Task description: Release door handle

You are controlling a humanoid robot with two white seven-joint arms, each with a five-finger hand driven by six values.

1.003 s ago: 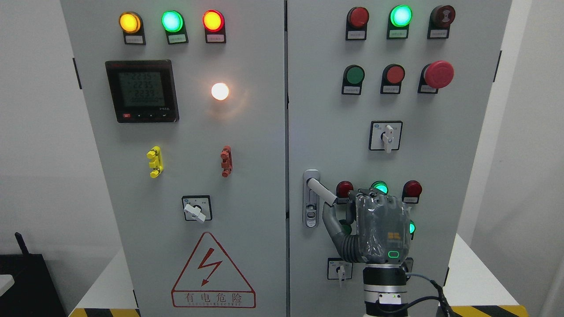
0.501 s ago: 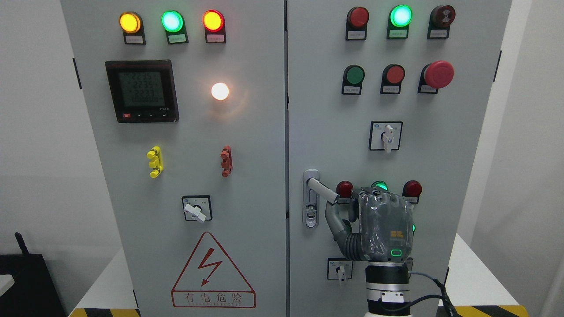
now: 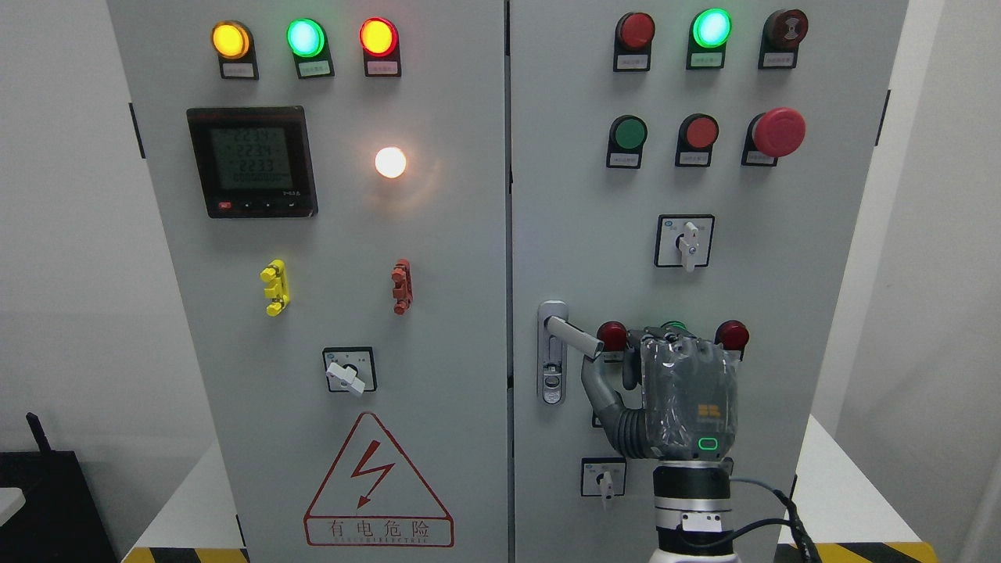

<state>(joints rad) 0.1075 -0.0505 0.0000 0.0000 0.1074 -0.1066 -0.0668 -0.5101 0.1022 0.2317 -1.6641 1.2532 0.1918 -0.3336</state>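
Note:
The silver door handle (image 3: 575, 336) on the right cabinet door (image 3: 579, 234) is swung out of its lock plate (image 3: 552, 375) and slants down to the right. My right hand (image 3: 614, 374) rises from the bottom edge just right of the handle's free end, back toward the camera. Its thumb (image 3: 594, 385) sits below the handle tip without gripping it, and the other fingers are loosely bent toward the panel, holding nothing. The handle's end shows bare. My left arm is out of view.
Red and green indicator lamps (image 3: 611, 335) lie behind my knuckles. A rotary switch (image 3: 603, 477) sits below the thumb and another (image 3: 685, 241) above. The left door (image 3: 438, 313) carries a meter (image 3: 252, 162), lamps and a warning triangle (image 3: 378, 481). The cabinet stands on a white table (image 3: 829, 477).
My right hand has stayed in much the same place beside the handle's tip. The handle has stayed swung out.

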